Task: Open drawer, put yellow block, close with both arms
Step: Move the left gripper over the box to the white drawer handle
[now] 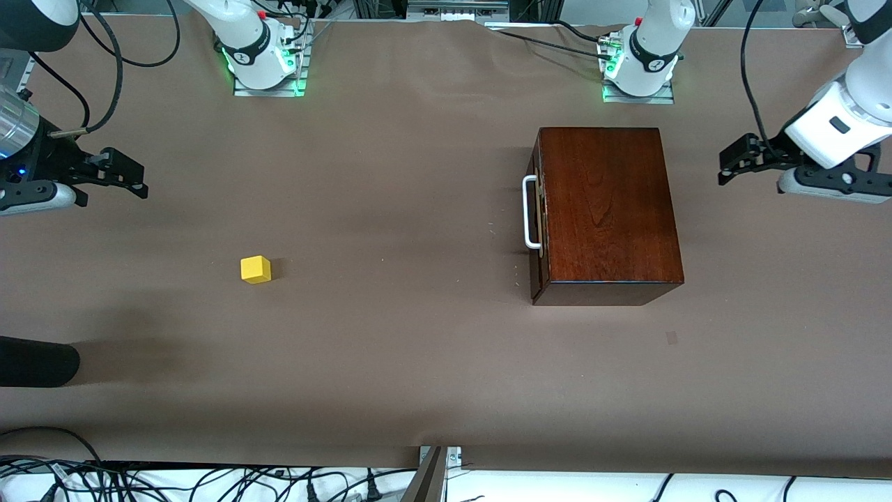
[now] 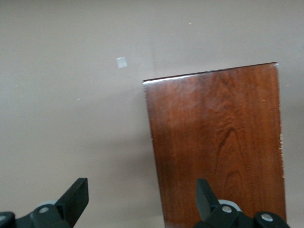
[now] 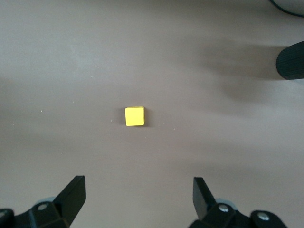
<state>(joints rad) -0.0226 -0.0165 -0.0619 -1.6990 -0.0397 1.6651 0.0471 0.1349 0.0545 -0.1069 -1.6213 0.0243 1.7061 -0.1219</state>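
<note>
The glossy reddish-brown wooden box (image 1: pixel 606 209) stands toward the left arm's end of the table. Its drawer (image 1: pixel 537 216) is shut, and the white U-shaped handle (image 1: pixel 531 211) faces the right arm's end. The box top fills much of the left wrist view (image 2: pixel 218 142). The yellow block (image 1: pixel 256 269) lies alone on the brown table toward the right arm's end, and it also shows in the right wrist view (image 3: pixel 134 116). My left gripper (image 1: pixel 732 162) (image 2: pixel 142 190) is open and empty, in the air over the table beside the box. My right gripper (image 1: pixel 138 178) (image 3: pixel 139 187) is open and empty over the table, apart from the block.
A black cylinder (image 1: pixel 35 362) (image 3: pixel 290 59) pokes in at the right arm's end, nearer to the front camera than the block. A small pale square mark (image 1: pixel 671 338) (image 2: pixel 121 62) is on the table near the box. Cables (image 1: pixel 209 481) run along the front edge.
</note>
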